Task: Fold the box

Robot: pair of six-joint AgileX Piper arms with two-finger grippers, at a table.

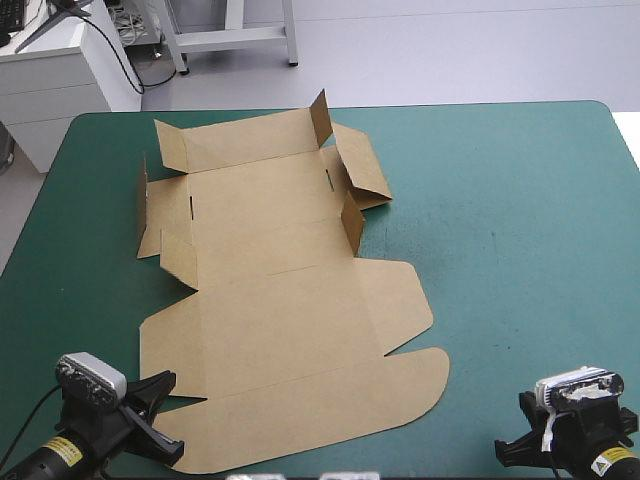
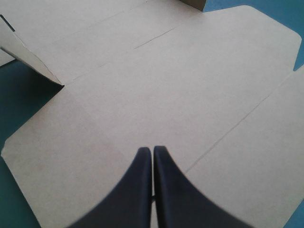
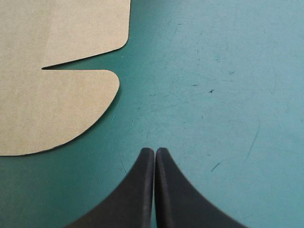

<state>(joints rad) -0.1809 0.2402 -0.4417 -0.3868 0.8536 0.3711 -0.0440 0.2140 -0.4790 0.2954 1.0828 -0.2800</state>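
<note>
- Box (image 1: 290, 330), a cut sheet of brown board, lay on the left half of the table's teal-green cover (image 1: 520, 220), its length running from the near edge toward the far one.
- Almost nothing of the fold looked done: the broad panels and the round-cornered lid flap (image 1: 330, 410) nearest the robot lay flat on the cover.
- Only at the far end did a few small side tabs (image 1: 352, 222) stand up or tilt; none seemed tucked, and no wall was formed.
- Left gripper (image 2: 152, 150), two broad black fin-shaped fingers, had them pressed together in a pointed arch over the near left part of the sheet, holding nothing; it did not touch the board.
- Right gripper (image 3: 155, 150), of the same black fins, was likewise closed and empty, over bare cover beside the lid's rounded corners, clear of the board.
- By my judgement the whole job remained: raising the long walls, turning in the tabs and tucking the side walls into a tray.
</note>
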